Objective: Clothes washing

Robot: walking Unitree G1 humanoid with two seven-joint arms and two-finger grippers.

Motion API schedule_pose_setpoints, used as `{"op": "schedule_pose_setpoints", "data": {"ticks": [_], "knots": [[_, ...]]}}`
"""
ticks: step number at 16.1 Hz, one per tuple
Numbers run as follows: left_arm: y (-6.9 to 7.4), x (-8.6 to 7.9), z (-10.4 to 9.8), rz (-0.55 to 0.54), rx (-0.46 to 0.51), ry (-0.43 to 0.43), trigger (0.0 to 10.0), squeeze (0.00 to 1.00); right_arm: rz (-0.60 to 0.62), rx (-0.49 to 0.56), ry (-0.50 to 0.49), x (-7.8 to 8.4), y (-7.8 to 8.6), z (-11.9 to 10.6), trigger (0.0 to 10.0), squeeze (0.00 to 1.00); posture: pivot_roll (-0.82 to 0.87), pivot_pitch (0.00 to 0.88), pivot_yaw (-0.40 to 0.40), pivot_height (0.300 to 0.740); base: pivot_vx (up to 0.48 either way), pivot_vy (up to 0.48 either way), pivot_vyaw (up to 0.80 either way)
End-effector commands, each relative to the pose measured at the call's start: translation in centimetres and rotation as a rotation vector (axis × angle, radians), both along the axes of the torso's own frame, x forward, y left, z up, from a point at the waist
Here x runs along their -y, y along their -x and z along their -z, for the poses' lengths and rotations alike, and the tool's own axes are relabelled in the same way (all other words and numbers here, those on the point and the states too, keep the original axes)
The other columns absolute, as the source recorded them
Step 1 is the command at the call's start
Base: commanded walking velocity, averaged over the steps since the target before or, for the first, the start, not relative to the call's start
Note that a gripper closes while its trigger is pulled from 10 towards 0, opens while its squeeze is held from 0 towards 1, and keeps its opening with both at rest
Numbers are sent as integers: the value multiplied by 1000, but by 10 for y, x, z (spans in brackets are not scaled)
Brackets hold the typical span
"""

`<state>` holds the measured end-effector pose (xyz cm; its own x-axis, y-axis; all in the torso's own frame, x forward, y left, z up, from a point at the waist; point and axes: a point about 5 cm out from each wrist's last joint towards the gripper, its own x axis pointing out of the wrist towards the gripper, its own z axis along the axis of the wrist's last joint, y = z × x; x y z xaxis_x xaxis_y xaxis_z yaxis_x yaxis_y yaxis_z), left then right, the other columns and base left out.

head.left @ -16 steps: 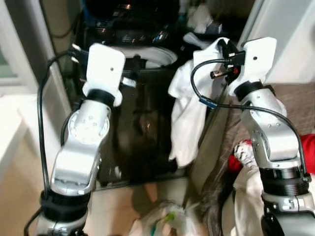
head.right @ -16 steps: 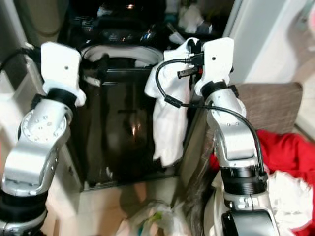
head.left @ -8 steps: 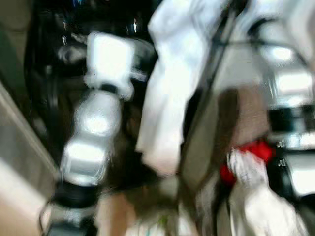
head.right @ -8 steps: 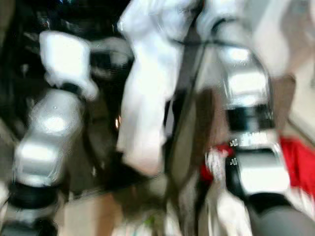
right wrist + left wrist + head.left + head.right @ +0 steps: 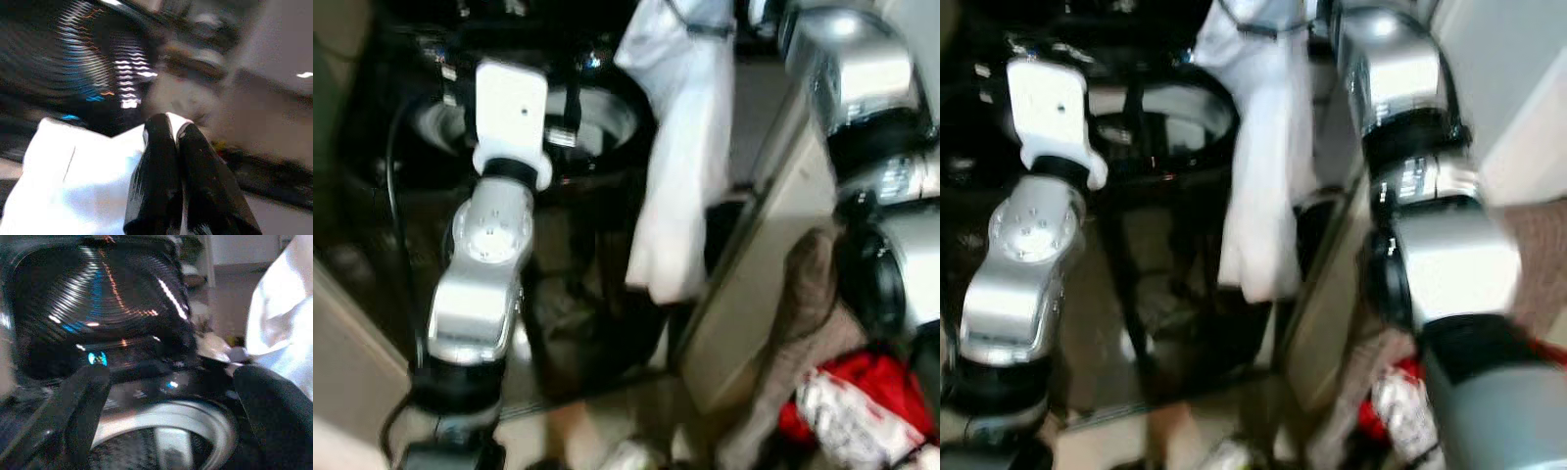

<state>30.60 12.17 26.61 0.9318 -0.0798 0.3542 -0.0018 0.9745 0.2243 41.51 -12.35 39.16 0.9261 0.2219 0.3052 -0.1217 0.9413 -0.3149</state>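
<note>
Two grippers near the washer (image 5: 538, 117): right gripper (image 5: 175, 142) pinches a white cloth (image 5: 680, 157) hanging beside its drum; left gripper (image 5: 171, 396), fingers spread, apparently hovers above it.

Right tool (image 5: 177, 134) raised white garment (image 5: 677, 157) higher, closer to washer drum (image 5: 607, 117).

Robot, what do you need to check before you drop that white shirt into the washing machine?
1. Right gripper pinches the white shirt: ok, fingers closed on the cloth.
2. Washing machine's round opening uncovered: ok.
3. Shirt over the opening: not ok, it hangs beside it, down the machine's right side.
4. Shirt's lower end free of the machine's edge: cannot tell, too blurred.
5. Left gripper out of the way: not ok, it hovers open right over the opening.
6. Room left in the drum: cannot tell, too dark inside.
</note>
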Motion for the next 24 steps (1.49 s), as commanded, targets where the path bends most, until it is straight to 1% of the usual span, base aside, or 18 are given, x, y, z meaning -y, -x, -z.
{"op": "schedule_pose_setpoints", "data": {"ticks": [1, 2, 3, 5, 6, 7, 8, 9, 10, 11, 12, 14, 16, 17, 18, 20, 21, 24], "knots": [[0, 3, -5, 9, 22, -14, 10000, 0, 75, 110, 6, 3, 5, -32, 10000, 0, 99, 0, -77, 740, 469, 0, 0], [0, 3, -5, 11, 23, -12, 10000, 0, 86, 114, -11, 3, 6, -38, 10000, 0, 103, 0, -71, 740, 469, 0, 0], [-1, 4, -6, 15, 24, -15, 10000, 0, 95, 230, -15, -12, 19, -77, 10000, 0, 112, 0, -55, 740, 469, 0, 0], [-1, 5, -7, 12, 27, -23, 10000, 0, 94, 303, -44, -22, 31, -102, 10000, 0, 117, 0, -61, 740, 469, 0, 0], [-1, 6, -8, -4, 39, -36, 10000, 0, 41, 330, -152, -28, 35, -108, 10000, 0, 132, 0, -71, 740, 461, 0, 0], [-1, 4, -10, -33, 50, -39, 10000, 0, 5, 284, -190, -37, 30, -95, 10000, 0, 142, 0, -81, 740, 461, 0, 0], [-1, 2, -12, -62, 64, -39, 10000, 0, 21, 256, -124, -44, 23, -78, 10000, 0, 147, 0, -87, 740, 461, 0, 0], [0, 1, -12, -61, 66, -26, 10000, 0, -2, 135, -42, -55, 9, -37, 10000, 0, 152, 0, -91, 740, 315, 0, 0], [1, 1, -12, -66, 68, -32, 10000, 0, -14, 83, -12, -59, 4, -18, 10000, 0, 154, 0, -94, 740, 0, 0, 0], [1, 1, -11, -72, 64, -42, 10000, 0, -19, -76, 137, -65, -5, 31, 10000, 0, 155, 0, -93, 740, 0, 0, 0], [0, 0, -12, -83, 64, -52, 10000, 0, -45, -156, 188, -68, -8, 57, 10000, 0, 157, 0, -93, 740, 0, 0, 0], [1, -2, -12, -97, 65, -76, 10000, 0, -99, -377, 243, -69, -7, 129, 10000, 0, 161, 0, -90, 740, 0, 0, 0], [1, -2, -11, -96, 62, -87, 10000, 0, -109, -483, 197, -71, -2, 161, 10000, 0, 162, 0, -80, 740, 0, 0, 0], [3, -1, -11, -95, 65, -96, 10000, 0, -114, -536, 185, -73, 2, 178, 10000, 1000, 161, 0, -77, 740, 0, 0, 0], [4, -1, -13, -96, 79, -107, 10000, 0, -85, -537, 162, -69, 1, 179, 10000, 1000, 159, 0, -77, 740, 0, 0, 0], [4, -1, -13, -97, 81, -106, 10000, 0, -14, -417, 75, -59, -7, 148, 10000, 1000, 160, 0, -79, 740, 0, 0, 0], [4, 0, -12, -93, 73, -105, 10000, 0, -28, -374, 88, -60, -8, 134, 10000, 1000, 155, 0, -80, 740, 0, 0, 0], [3, 1, -9, -85, 59, -109, 10000, 0, 62, -311, 121, -45, -11, 128, 10000, 1000, 147, 0, -74, 740, 0, 0, 0]]}}
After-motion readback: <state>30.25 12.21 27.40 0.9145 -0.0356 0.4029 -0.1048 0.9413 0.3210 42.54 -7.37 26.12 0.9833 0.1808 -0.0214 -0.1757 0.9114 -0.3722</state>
